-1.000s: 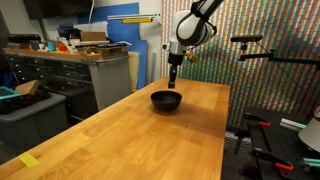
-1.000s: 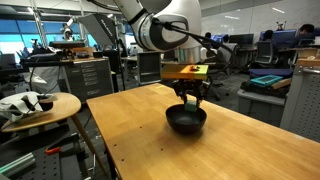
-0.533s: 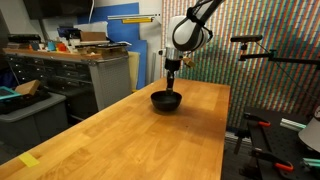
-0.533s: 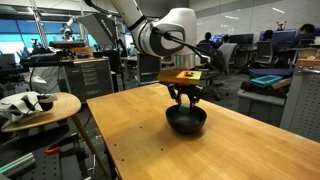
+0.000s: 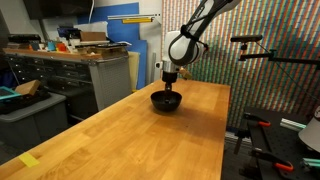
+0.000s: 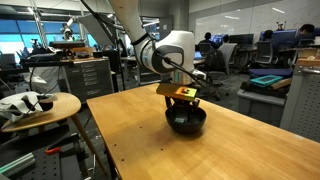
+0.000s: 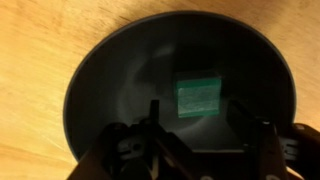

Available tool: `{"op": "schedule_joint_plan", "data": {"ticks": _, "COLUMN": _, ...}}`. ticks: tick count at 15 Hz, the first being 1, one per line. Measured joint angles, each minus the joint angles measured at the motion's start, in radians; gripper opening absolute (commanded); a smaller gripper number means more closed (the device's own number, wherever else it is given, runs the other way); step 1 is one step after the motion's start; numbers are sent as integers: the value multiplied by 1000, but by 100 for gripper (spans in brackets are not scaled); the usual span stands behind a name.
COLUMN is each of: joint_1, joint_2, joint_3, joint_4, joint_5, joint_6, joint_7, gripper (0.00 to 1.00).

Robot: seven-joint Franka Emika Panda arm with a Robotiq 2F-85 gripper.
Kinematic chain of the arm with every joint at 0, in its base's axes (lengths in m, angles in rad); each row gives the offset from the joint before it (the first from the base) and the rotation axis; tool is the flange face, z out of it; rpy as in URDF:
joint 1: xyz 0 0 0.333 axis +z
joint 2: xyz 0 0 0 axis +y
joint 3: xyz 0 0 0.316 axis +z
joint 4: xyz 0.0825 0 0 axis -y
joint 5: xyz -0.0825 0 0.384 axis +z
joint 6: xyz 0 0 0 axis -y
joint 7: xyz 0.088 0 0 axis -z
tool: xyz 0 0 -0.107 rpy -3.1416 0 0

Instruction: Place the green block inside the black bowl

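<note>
Hovering over black bowl (image 7: 110,95) with gripper (image 7: 194,125) spread, pinching nothing. Noting green block (image 7: 197,97) on bowl floor, 12 o'clock of fingertips. Judging release done; needing straight lift clear of rim next.

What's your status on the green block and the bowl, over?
Gripper low over black bowl, jaws apart. Green block lying inside bowl, between the fingers, clear of both. Nothing in the way.

No text, label, brand or number can be read anywhere.
</note>
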Motion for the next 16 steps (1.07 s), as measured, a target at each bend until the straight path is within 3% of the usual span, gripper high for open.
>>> {"op": "schedule_joint_plan", "data": {"ticks": 9, "joint_1": -15, "joint_2": -6, "joint_3": -19, "joint_4": 64, "joint_5": 0, "joint_6": -7, "joint_7": 48, "gripper": 100}}
{"op": "schedule_joint_plan", "data": {"ticks": 16, "joint_1": -46, "joint_2": -146, "joint_3": -25, "joint_4": 68, "joint_5": 53, "joint_6": -202, "joint_7": 74, "gripper": 100}}
